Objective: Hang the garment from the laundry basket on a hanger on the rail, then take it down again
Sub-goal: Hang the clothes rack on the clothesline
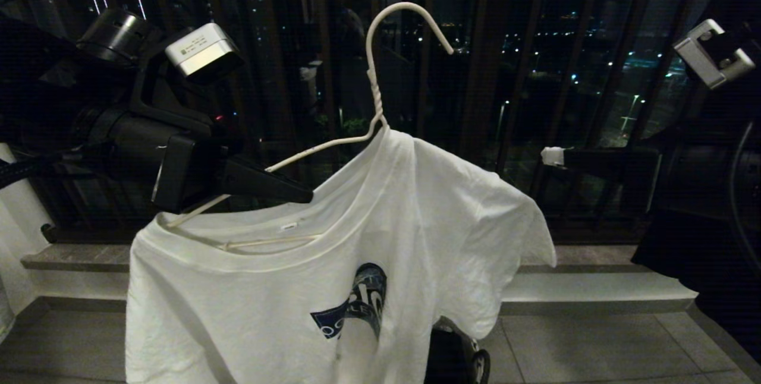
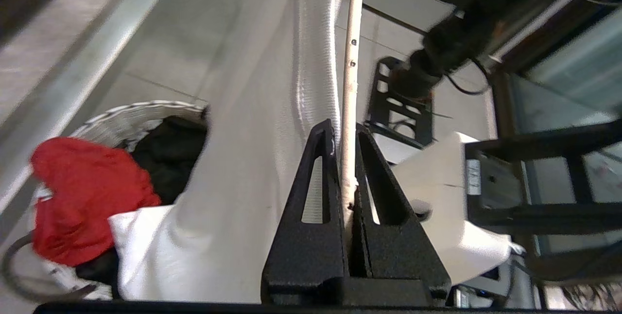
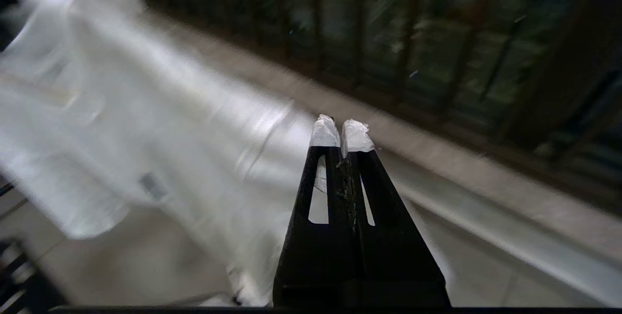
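Head view is giving me the white T-shirt (image 1: 380, 271) draped on the white wire hanger (image 1: 374, 104), and I am holding that hanger in mid-air in front of the dark balcony railing (image 1: 511, 75); its hook is catching on nothing. My left gripper (image 1: 300, 195) is clamping the hanger's bare left shoulder wire, with the shirt's left side sagging below it. I am reading only fragments of the dark blue chest logo (image 1: 355, 302); folds are swallowing the letters. A small neck label (image 1: 288, 226) is showing, too tiny to read. My right gripper (image 1: 553, 156) is pointing at the shirt's right sleeve, apart from it, white-taped tips pressed together and holding nothing. Left wrist view is showing the laundry basket (image 2: 146, 110) below, half hidden behind the shirt, holding a red cloth (image 2: 87, 197) and a black garment (image 2: 167, 156).
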{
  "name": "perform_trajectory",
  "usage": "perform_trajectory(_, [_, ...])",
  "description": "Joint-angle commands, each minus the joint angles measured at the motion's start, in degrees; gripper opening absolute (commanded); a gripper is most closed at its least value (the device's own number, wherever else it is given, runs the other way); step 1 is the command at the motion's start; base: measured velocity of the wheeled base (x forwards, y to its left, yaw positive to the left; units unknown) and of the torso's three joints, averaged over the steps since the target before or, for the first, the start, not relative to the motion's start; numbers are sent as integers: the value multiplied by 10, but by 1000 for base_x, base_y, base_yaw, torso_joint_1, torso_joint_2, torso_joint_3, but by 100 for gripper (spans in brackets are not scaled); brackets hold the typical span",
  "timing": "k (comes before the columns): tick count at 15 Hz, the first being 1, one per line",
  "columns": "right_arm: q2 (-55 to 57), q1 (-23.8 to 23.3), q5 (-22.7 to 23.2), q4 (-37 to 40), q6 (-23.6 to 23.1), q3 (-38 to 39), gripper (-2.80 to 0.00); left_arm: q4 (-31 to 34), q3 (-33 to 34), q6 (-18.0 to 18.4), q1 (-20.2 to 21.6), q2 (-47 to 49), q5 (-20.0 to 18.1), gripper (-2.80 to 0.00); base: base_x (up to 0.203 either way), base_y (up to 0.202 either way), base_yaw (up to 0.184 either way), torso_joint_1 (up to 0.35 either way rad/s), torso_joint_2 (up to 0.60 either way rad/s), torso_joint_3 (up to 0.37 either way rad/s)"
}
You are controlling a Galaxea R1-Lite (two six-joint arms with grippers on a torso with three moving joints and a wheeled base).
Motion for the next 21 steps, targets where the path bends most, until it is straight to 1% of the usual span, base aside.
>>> perform_trajectory(1, [-6,-12,1,-4,-2,0,-280,2,17,0,-16,-14,-3,-280,0,0,0,0,0,0])
perform_trajectory(4, [-12,-18,1,-6,-2,0,-280,3,25,-2,-27,-24,-3,-280,0,0,0,0,0,0])
perform_trajectory(8, [-12,-28,1,-8,-4,0,-280,2,33,2,-31,-33,-3,-280,0,0,0,3,-49,-49])
perform_trajectory(11, [-12,-32,1,-8,-4,0,-280,3,35,2,-32,-35,-3,-280,0,0,0,30,-188,-315])
perform_trajectory(16, [-12,-34,1,-8,-5,-1,-280,2,48,3,-40,-55,-3,-280,0,0,0,88,-512,-330])
perform_trajectory(21, [-15,-36,1,-8,-5,-1,-280,3,51,2,-48,-59,-3,-280,0,0,0,154,-462,-316])
